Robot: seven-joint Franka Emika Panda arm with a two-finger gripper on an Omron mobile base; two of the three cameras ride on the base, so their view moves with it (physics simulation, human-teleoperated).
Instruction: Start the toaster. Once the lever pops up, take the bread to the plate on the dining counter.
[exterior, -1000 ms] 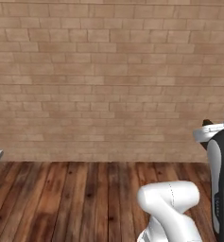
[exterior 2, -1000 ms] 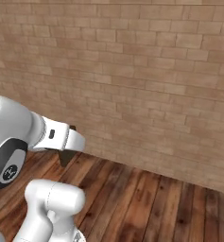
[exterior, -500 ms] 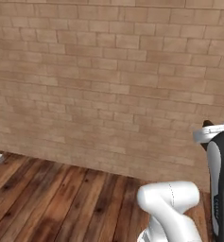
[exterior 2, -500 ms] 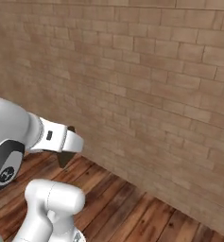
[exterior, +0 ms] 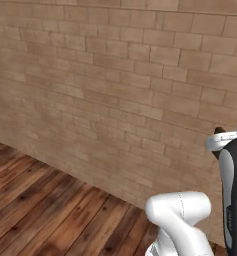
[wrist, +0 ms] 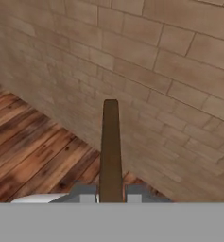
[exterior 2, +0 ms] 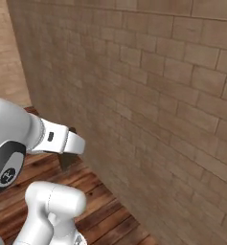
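A thin dark brown slice of bread (wrist: pixel 110 146) stands edge-on between my fingers (wrist: pixel 86 193), and my gripper (wrist: pixel 111 191) is shut on it. From the right base view the bread (exterior 2: pixel 65 161) hangs below the white hand, with the gripper (exterior 2: pixel 68 150) held in front of the brick wall. In the left base view the gripper (exterior: pixel 218 135) peeks out at the right edge beside the arm. The toaster, the plate and the dining counter are out of view.
A tan brick wall (exterior: pixel 115 100) runs close and at a slant across the base views, also near in the hand view (wrist: pixel 170 66). Dark wooden floor (exterior: pixel 50 215) lies below it, open toward the left.
The whole picture has swung sideways, so the base has turned; the wall now looks closer and more slanted. The arm keeps its pose with the bread in the gripper.
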